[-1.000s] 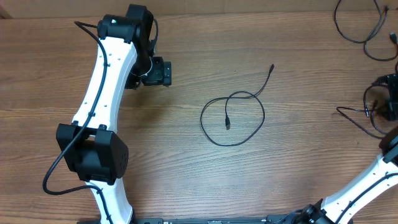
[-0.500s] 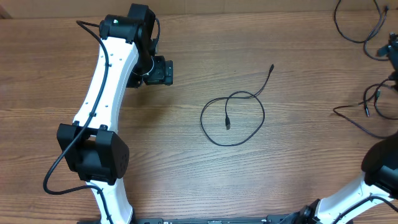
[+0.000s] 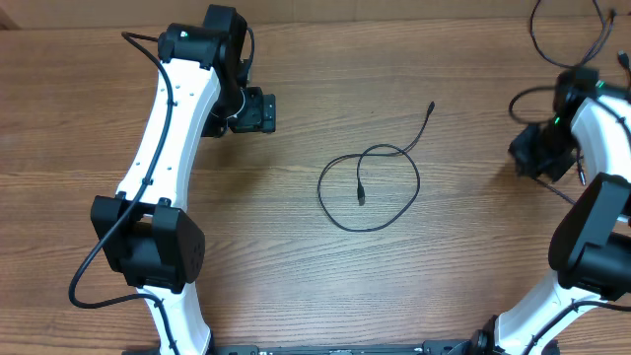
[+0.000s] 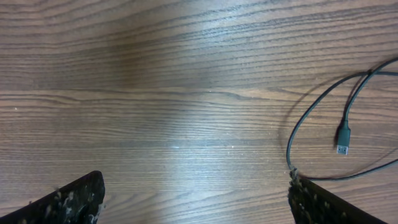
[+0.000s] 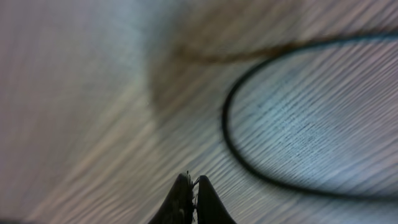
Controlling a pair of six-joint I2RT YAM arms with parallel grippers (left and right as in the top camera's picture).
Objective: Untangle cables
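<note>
Several thin black cables (image 3: 321,187) — one in a single loose loop.

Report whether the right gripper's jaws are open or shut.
Shut. In the right wrist view the right gripper shows its jaws pressed together, nothing visible between them; a cable loops ahead, apart.

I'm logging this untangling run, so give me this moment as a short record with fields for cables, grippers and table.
centre cable: one loose loop crossing itself, lying flat, both ends free
other cables: bunched at the far right edge
left gripper: open, over bare wood beside the loop
right gripper: shut, nothing visible between its tips
table: wood grain
</note>
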